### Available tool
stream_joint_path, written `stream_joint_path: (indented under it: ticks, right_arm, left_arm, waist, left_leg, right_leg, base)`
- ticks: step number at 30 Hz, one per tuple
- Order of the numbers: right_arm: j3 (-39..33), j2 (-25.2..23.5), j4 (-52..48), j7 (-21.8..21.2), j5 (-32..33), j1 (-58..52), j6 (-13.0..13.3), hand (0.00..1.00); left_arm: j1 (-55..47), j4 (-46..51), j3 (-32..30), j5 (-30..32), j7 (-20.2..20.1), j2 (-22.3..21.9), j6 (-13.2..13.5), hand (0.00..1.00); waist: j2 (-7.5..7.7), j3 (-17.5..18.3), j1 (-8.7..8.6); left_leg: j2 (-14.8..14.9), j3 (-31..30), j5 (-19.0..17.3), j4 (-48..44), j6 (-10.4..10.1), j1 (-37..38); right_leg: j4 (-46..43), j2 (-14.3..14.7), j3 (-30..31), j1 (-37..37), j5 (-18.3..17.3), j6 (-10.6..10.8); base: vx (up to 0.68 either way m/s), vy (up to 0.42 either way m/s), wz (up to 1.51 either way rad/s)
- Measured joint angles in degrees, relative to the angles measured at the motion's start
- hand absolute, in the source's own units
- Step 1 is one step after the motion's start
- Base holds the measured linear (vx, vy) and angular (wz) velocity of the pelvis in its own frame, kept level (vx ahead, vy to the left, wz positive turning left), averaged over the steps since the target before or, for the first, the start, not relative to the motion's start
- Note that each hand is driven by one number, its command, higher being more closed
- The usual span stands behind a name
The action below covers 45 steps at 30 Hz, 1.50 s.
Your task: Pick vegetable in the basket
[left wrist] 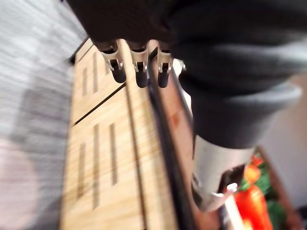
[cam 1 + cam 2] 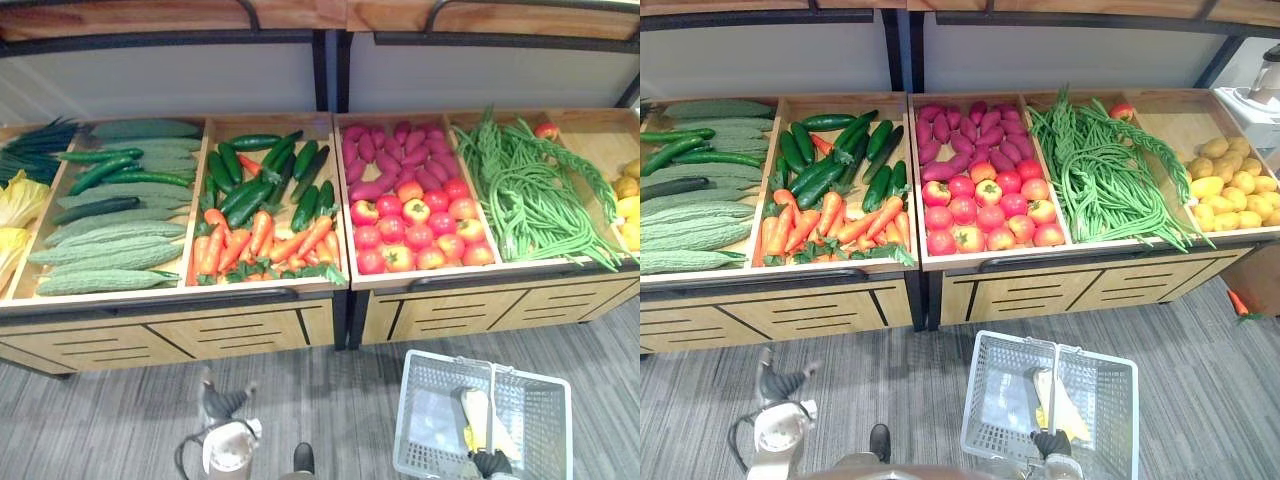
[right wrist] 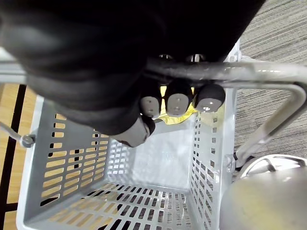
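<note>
Wooden stand (image 2: 250, 325) of produce ahead; my right hand (image 3: 177, 103) curled round the handle of the basket (image 2: 420, 420), yellow vegetable (image 2: 1068, 412) inside; my left hand (image 2: 225, 402) low, fingers relaxed, empty.

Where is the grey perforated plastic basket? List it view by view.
Left eye view: grey perforated plastic basket, lower right.
Right eye view: basket at bottom, right of centre.
Left wrist view: wooden drawer fronts instead.
Right wrist view: basket under the right hand gripping its handle.
Shared landmark: those wooden drawer fronts.
</note>
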State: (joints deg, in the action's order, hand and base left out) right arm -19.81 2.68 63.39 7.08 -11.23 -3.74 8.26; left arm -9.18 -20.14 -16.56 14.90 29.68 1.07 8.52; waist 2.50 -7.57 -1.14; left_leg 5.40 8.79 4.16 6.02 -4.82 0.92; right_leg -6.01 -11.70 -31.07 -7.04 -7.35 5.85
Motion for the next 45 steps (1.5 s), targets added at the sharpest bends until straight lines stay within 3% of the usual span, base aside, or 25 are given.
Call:
stream_joint_path:
  ticks: [6,9,12,17,20,31,45]
  right_arm:
    - [0.64,-0.3,-0.24,0.04,-0.06,-1.41,-0.21,1.0]
    - [2.04,-0.23,-0.38,-0.06,-0.1,-1.31,-0.45,1.0]
    - [2.96,-0.1,-0.84,-0.2,-0.78,-1.25,-0.46,1.0]
    - [5.21,0.67,-2.4,-1.54,-2.33,-0.89,-0.35,1.0]
    - [5.23,0.96,-3.49,-2.13,-2.34,-0.81,-0.15,1.0]
    - [6.89,1.34,-7.44,-2.48,-2.28,1.33,0.62,1.0]
    - [9.33,2.02,-10.82,-2.42,-2.2,2.82,1.37,1.0]
  left_arm:
    - [3.55,8.23,-3.58,3.93,5.42,-0.19,-0.32,0.0]
    - [6.72,7.43,-3.56,6.87,5.75,3.37,-2.39,0.0]
    - [10.88,1.16,-3.01,11.21,5.43,10.5,-4.34,0.0]
    - [18.09,-10.19,-1.22,15.37,0.84,20.7,-8.03,0.0]
    - [21.34,-12.44,0.86,15.7,-1.16,23.19,-8.84,0.0]
    - [32.26,-12.72,10.08,22.07,-3.68,27.9,-9.0,0.0]
    - [39.54,-15.13,11.9,22.38,-4.15,29.25,-9.16,0.0]
  waist:
    - [0.1,2.35,-0.11]
    - [0.24,2.76,-0.21]
    - [0.27,2.81,-0.39]
    - [0.15,2.72,-0.41]
    - [-0.06,2.55,-0.39]
    - [-0.81,-2.11,-0.53]
    - [-0.45,-6.78,-0.55]
  left_leg:
    - [0.11,1.63,0.17,0.0,-0.05,0.27]
    - [0.46,2.49,0.19,-0.01,-0.09,0.21]
    - [0.92,3.54,0.1,0.0,-0.23,0.37]
    - [1.86,5.93,-0.06,-0.01,-0.57,-0.14]
    - [1.95,6.49,0.05,-0.03,-0.68,-1.34]
    - [2.46,9.57,0.87,-0.08,-1.2,-4.87]
    - [2.44,11.1,1.86,-0.44,-1.73,-7.83]
  right_leg:
    - [0.51,0.1,1.14,0.09,0.4,0.6]
    - [0.89,0.54,1.91,0.81,0.43,0.59]
    - [1.17,1.06,2.87,0.96,0.42,0.58]
    - [1.18,1.86,5.21,3.01,0.44,0.56]
    - [0.46,1.83,6.17,4.93,0.44,0.56]
    - [-2.73,1.75,10.41,12.07,0.48,0.49]
    - [-5.13,1.44,13.1,17.02,0.49,0.46]
  base:
    - [0.05,-0.012,-0.11]
    - [0.07,-0.024,-0.12]
    - [0.02,-0.032,-0.12]
    - [0.0,-0.023,-0.22]
    - [0.0,0.004,-0.12]
    - [-0.01,0.008,-0.15]
    - [0.02,0.005,-0.05]
